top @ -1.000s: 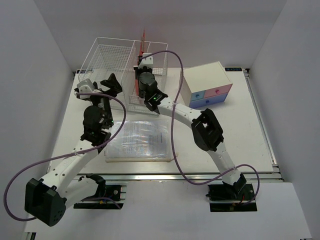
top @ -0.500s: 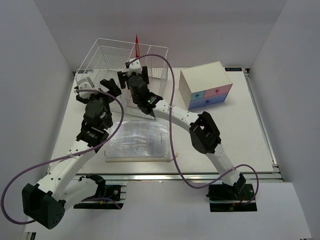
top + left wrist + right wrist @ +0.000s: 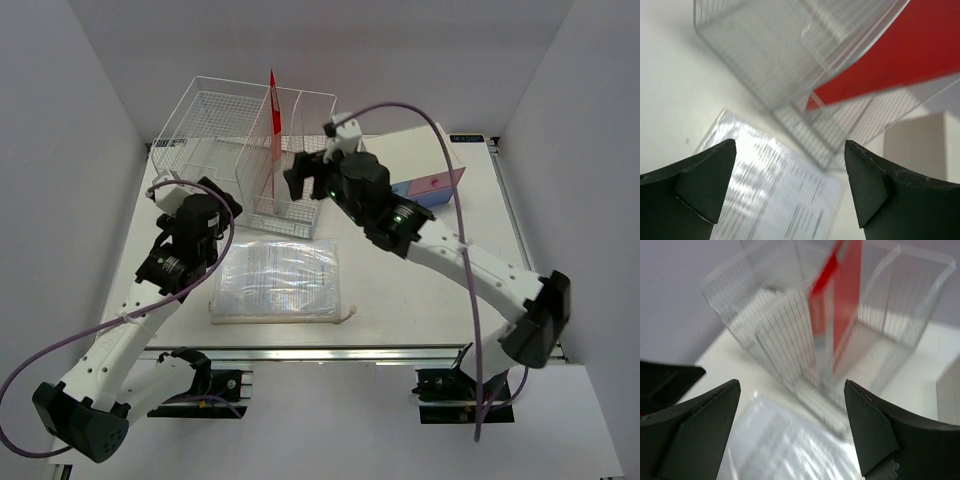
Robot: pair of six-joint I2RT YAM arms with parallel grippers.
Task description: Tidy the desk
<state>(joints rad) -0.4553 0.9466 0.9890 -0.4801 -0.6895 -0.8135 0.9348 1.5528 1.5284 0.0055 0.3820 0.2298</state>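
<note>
Between the fingers of the left gripper nothing sits; its jaws stand wide apart, two matte black wedges tilted down over a glossy plastic sleeve of printed pages; the right gripper is likewise spread wide and empty, angled toward the white wire rack; from above, the left arm stretches high from 7 o'clock toward the rack's near left corner, while the right arm rears high from 5 o'clock and arches over to the rack's near right side; only the overhead view shows the white desk whole, flat beneath both arms, its metal rail at 6 o'clock; the rack stands at 11 o'clock on it, a stiff red sheet upright against a partition; the sleeve lies flat just toward 6 o'clock from the rack; a white drawer box with blue and pink fronts, at 1 o'clock, is partly hidden by the right arm; both wrist views are blurred.
</note>
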